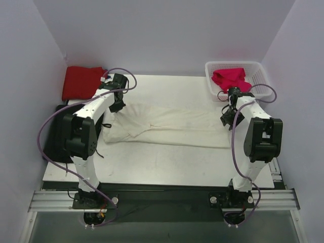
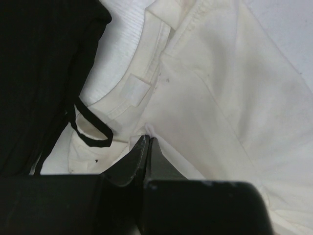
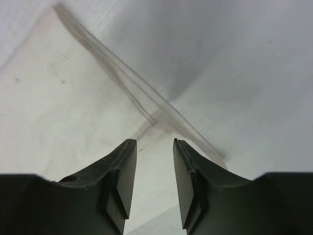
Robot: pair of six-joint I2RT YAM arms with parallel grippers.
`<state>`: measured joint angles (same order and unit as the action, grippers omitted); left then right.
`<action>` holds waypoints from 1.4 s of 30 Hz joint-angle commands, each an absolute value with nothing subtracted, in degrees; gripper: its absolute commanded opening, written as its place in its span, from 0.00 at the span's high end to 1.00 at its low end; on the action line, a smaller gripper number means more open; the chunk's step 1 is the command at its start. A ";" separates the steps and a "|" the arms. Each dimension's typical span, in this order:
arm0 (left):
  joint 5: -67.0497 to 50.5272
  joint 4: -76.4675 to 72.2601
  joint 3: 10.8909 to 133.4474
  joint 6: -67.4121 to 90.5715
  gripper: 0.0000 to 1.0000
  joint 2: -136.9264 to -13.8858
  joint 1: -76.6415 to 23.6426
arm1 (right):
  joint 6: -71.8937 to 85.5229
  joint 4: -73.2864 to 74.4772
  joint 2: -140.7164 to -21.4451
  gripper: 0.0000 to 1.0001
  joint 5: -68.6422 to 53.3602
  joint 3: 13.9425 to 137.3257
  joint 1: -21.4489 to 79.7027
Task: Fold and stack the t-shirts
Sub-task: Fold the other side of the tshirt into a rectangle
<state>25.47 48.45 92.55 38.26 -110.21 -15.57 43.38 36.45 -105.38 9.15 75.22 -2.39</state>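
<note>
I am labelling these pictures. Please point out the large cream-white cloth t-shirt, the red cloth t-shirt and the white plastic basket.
Large cream-white cloth t-shirt [image 1: 177,126]: top external view, middle of its body.
Red cloth t-shirt [image 1: 81,82]: top external view, its centre.
White plastic basket [image 1: 233,63]: top external view, far rim.

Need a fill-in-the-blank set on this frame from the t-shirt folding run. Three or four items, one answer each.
1. The magenta-pink t-shirt lies in the white ____ at the back right.
2. The right gripper has its jaws ____ over the cream-white t-shirt.
3. The left gripper is ____ on that shirt near its collar.
4. The back-left t-shirt is coloured ____.
Missing words: basket, open, shut, red.
</note>
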 commanded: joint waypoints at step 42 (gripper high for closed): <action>2.90 35.86 75.95 38.14 0.40 -103.36 -17.58 | 40.08 39.55 -100.11 0.60 14.50 74.62 9.49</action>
